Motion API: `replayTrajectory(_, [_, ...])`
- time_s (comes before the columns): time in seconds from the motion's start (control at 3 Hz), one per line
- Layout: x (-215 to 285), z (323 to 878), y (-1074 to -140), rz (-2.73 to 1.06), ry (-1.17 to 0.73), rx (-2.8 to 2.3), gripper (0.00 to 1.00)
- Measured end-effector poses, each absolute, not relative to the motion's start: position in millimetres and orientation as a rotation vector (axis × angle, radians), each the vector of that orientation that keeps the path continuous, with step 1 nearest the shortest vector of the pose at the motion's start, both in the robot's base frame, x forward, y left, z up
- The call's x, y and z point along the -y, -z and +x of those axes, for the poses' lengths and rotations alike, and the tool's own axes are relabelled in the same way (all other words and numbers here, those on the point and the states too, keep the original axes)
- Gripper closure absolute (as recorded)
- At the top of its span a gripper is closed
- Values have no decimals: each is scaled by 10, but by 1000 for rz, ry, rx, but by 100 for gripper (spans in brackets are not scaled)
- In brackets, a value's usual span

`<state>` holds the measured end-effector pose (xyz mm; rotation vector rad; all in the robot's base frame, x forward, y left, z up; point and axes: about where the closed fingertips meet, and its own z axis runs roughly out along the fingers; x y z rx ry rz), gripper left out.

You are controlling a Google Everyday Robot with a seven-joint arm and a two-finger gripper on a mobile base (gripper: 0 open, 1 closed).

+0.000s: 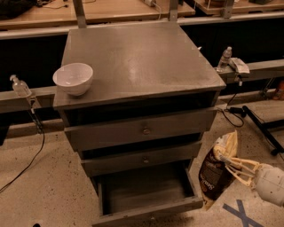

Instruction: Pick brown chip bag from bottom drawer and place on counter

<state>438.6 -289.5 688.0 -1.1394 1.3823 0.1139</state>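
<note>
**Chip bag out of drawer, held right of cabinet**

The bottom drawer (148,213) of the cabinet is pulled out, and its bare grey floor is showing. The two upper drawers (142,131) are partly pulled out. A white bowl (73,78) sits at the cabinet's front-left corner, on the counter (137,57); its pale inside and outer side show.

A wooden bench (120,9) runs behind the cabinet. A clear bottle (20,86) stands on the ledge to the cabinet's left and another bottle (225,57) on the ledge to its right. Black cables (237,111) lie on the floor to the right of the cabinet, with a blue tape cross (242,213) nearer the front.

The gripper (225,163) is low, off the cabinet's front-right corner, and its cream fingers are clamped on the chip bag (215,177). The bag hangs upright beside the open drawer, outside it, below counter level and clear of the floor.
</note>
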Motion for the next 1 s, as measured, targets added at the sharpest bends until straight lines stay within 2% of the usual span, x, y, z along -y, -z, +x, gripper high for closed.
replayTrajectory(0.33, [2917,4209,-7759,-1159,-51,-1394,100])
replayTrajectory(1.0, [2595,4004,-8994,-1235,52,-1370,100])
